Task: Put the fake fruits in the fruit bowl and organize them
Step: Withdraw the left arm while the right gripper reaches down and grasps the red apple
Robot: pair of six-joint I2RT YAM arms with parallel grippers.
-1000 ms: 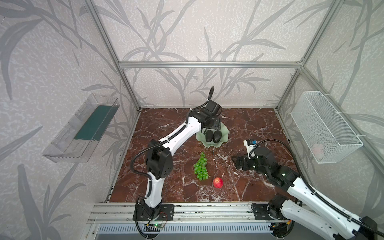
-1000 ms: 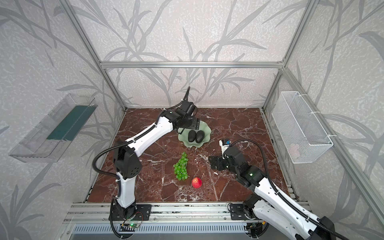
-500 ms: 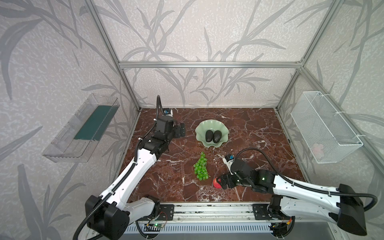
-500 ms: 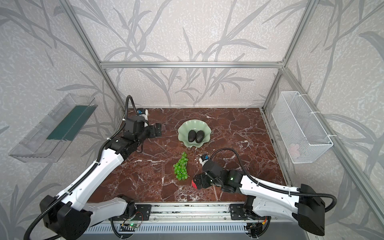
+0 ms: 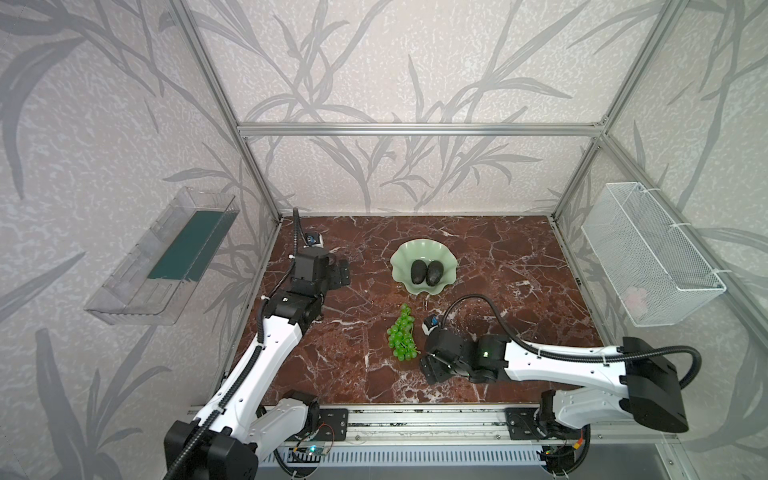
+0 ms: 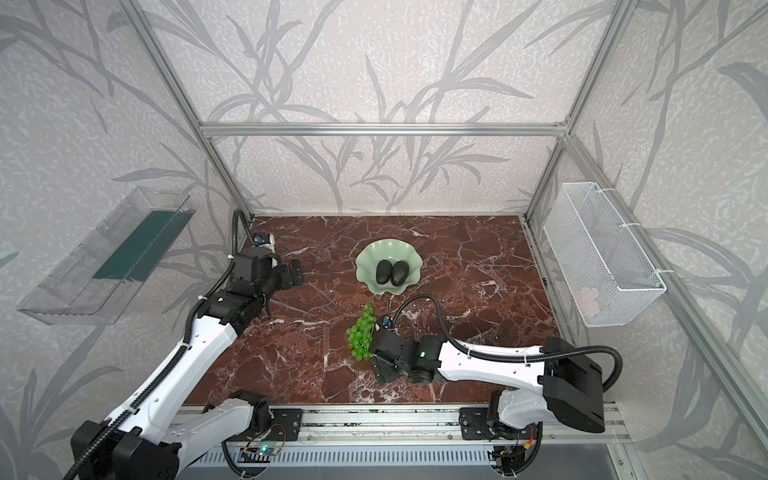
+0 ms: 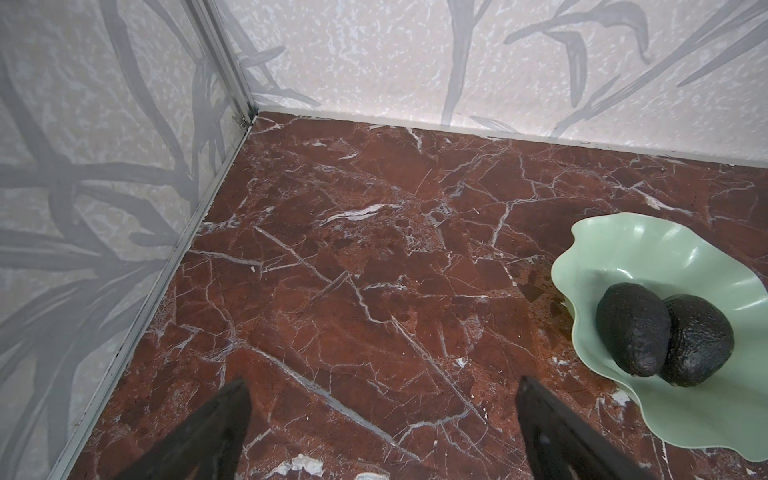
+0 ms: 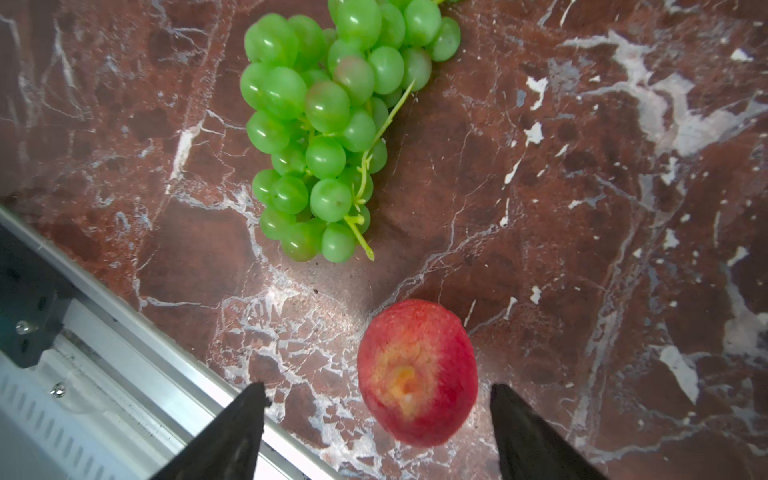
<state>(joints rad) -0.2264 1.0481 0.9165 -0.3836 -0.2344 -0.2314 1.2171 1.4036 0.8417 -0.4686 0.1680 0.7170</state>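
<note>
The pale green fruit bowl point(image 5: 400, 266) point(image 6: 365, 266) point(image 7: 602, 232) stands mid-table and holds two dark avocados point(image 5: 417, 272) point(image 5: 435, 272) point(image 7: 631, 328) side by side. Green grapes point(image 5: 402, 338) point(image 6: 360, 338) point(image 8: 328, 124) lie on the marble in front of it. My right gripper point(image 5: 432, 365) point(image 8: 378, 388) is open, low over the red apple-like fruit point(image 8: 417, 370). That fruit sits between its fingers with a gap on each side and is hidden in both top views. My left gripper point(image 5: 340, 276) point(image 7: 382, 382) is open and empty, left of the bowl.
A clear plastic tray point(image 5: 166, 257) hangs on the left wall and a white wire basket point(image 5: 648, 253) on the right wall. The aluminium front rail point(image 8: 124, 332) runs close beside the red fruit. Bare marble lies between my left gripper and the back-left corner.
My left arm has drawn back from the bowl to the left side and opened fully. My right gripper has come forward to the red fruit and narrowed around it.
</note>
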